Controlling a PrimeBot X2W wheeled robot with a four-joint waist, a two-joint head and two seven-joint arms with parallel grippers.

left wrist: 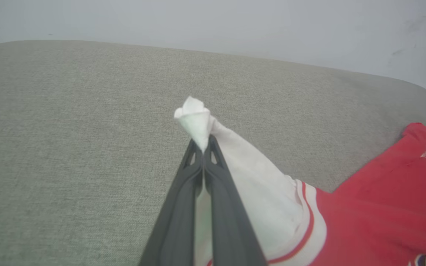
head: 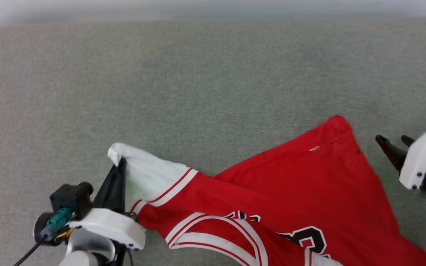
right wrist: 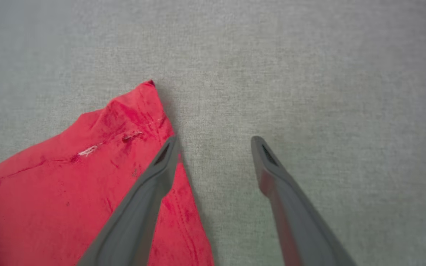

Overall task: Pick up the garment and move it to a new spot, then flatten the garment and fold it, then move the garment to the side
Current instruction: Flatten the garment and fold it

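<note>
The garment (head: 279,195) is a red jersey with white sleeves and striped trim, spread over the lower middle and right of the grey surface, lettering up. My left gripper (head: 121,162) is shut on the tip of its white sleeve (left wrist: 198,118), which bunches out past the closed fingers (left wrist: 213,173). To the right of the jersey's red corner (head: 340,123) hangs my right gripper (head: 393,139), open. In the right wrist view its two fingers (right wrist: 165,159) stand wide apart just to the right of that corner (right wrist: 139,111), with bare surface between them and nothing held.
The grey fabric surface (head: 198,81) stretches far back and to the left of the jersey. A pale wall (left wrist: 235,22) rises behind its rounded far edge. A black cable and teal plug (head: 56,220) sit on my left wrist.
</note>
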